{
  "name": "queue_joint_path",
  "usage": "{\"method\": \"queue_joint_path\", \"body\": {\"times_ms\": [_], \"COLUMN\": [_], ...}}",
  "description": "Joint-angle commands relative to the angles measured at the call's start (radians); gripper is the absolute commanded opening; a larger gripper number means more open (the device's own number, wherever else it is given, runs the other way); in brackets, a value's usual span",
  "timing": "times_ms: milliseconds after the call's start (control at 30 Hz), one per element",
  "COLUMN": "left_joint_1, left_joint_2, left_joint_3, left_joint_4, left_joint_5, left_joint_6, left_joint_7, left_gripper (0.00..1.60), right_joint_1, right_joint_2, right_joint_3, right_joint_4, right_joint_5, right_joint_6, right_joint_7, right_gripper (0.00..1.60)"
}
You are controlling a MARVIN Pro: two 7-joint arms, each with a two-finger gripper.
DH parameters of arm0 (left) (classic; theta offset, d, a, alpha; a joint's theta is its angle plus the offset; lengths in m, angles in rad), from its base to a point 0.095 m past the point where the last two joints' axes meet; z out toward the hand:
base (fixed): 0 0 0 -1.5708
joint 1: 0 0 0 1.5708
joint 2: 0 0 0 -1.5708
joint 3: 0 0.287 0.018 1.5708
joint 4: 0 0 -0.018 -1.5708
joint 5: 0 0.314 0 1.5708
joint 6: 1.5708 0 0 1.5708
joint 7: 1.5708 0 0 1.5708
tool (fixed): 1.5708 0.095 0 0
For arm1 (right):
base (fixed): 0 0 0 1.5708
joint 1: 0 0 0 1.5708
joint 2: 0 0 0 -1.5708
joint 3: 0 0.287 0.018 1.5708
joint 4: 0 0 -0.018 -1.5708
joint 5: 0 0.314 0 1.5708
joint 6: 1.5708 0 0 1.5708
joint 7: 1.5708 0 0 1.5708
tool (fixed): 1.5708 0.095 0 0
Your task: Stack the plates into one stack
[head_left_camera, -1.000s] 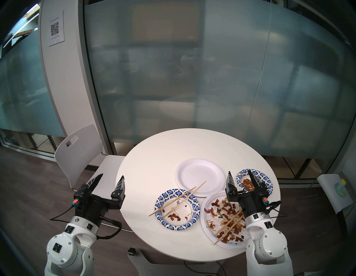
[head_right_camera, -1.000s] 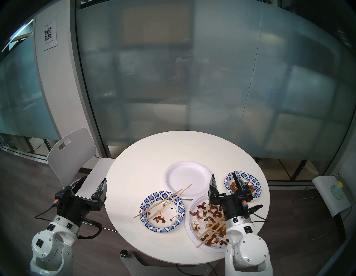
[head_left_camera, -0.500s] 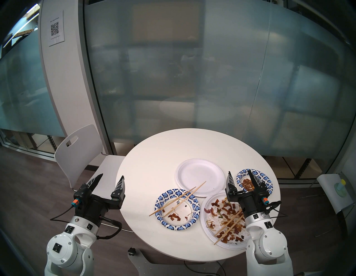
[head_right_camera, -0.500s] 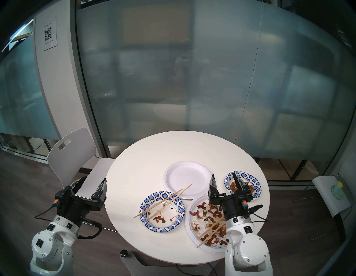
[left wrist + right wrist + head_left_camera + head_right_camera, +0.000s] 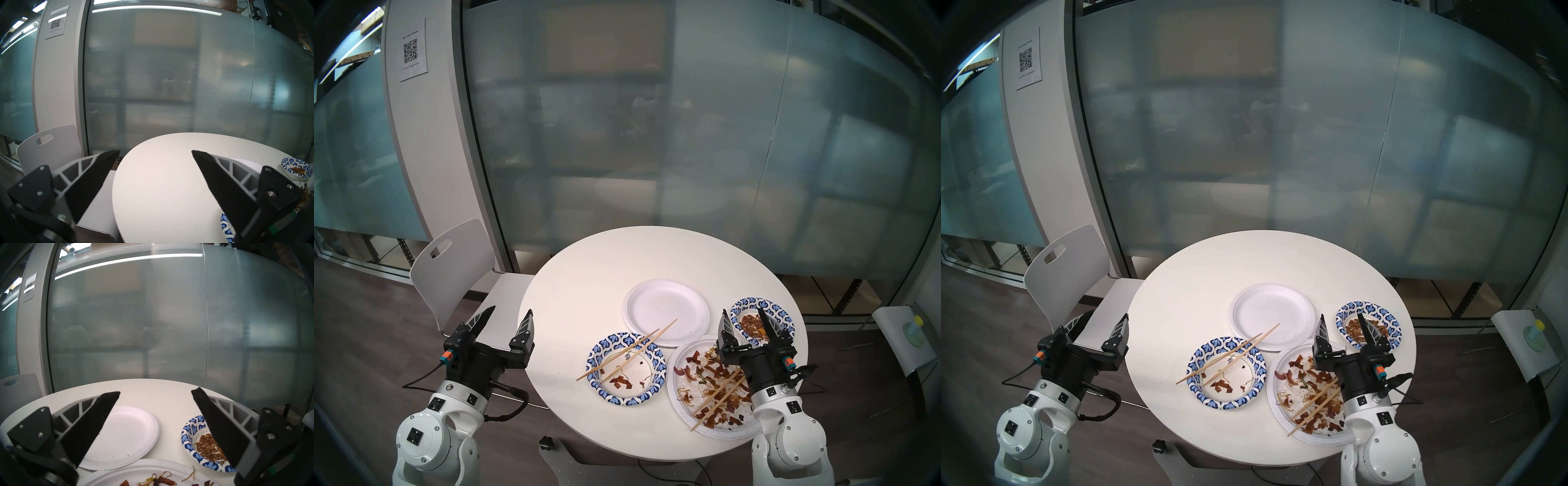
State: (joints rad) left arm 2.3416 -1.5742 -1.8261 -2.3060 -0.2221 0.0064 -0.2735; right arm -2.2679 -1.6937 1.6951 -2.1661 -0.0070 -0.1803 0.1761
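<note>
Frosted glass walls back a round white bench point(image 5: 578, 305) in the lower centre of the head view, with a white chair point(image 5: 449, 268) at its left edge. Four disposable plates lie on it, none stacked. An empty white plate point(image 5: 667, 310) sits mid-bench. Below and left of it is a blue-patterned plate point(image 5: 625, 368) with a few food scraps and a pair of chopsticks point(image 5: 628, 349) laid across it, their tips reaching over the empty plate's rim. At lower right, a large white plate point(image 5: 687, 400) carries heavy leftovers and a second pair of chopsticks point(image 5: 717, 398). At right, a smaller blue-patterned plate point(image 5: 782, 314) holds brown crumbs.

The left gripper point(image 5: 509, 314) hangs off the bench's left edge, jaws wide and empty. The right gripper point(image 5: 743, 315) hovers above the crumb plate and the soiled plate's far rim, jaws likewise wide, holding nothing.

These plates look light, thin and flexible, so a pinch at the raised rim seems the best hold; a loaded plate would likely sag or tip from one edge. Loose chopsticks would probably roll off or keep a stack from seating, and the leftovers could spill if a plate tilts.
</note>
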Motion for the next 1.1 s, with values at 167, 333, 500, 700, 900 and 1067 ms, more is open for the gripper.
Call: {"method": "queue_joint_path", "body": {"times_ms": [167,333,500,700,900,1067], "left_joint_1": [0.000,0.000,0.000,0.000,0.000,0.000], "left_joint_2": [0.002,0.002,0.002,0.002,0.002,0.002], "left_joint_3": [0.001,0.001,0.001,0.001,0.001,0.001], "left_joint_4": [-0.019,-0.019,-0.019,-0.019,-0.019,-0.019], "left_joint_5": [0.001,0.001,0.001,0.001,0.001,0.001], "left_joint_6": [-0.002,-0.002,-0.002,-0.002,-0.002,-0.002], "left_joint_7": [-0.002,-0.002,-0.002,-0.002,-0.002,-0.002], "left_gripper": [1.60,1.60,1.60,1.60,1.60,1.60], "right_joint_1": [-0.177,-0.210,-0.238,-0.309,-0.368,-0.390], "right_joint_2": [-0.044,-0.046,-0.041,-0.032,-0.011,0.015], "right_joint_3": [-0.014,-0.023,-0.017,0.025,0.086,0.110], "right_joint_4": [-0.093,-0.109,-0.126,-0.139,-0.158,-0.197], "right_joint_5": [0.011,0.009,0.014,0.046,0.095,0.127], "right_joint_6": [-0.086,-0.103,-0.101,-0.111,-0.104,-0.057], "right_joint_7": [-0.023,-0.028,-0.027,-0.021,0.014,0.058], "right_gripper": [1.60,1.60,1.60,1.60,1.60,1.60]}}
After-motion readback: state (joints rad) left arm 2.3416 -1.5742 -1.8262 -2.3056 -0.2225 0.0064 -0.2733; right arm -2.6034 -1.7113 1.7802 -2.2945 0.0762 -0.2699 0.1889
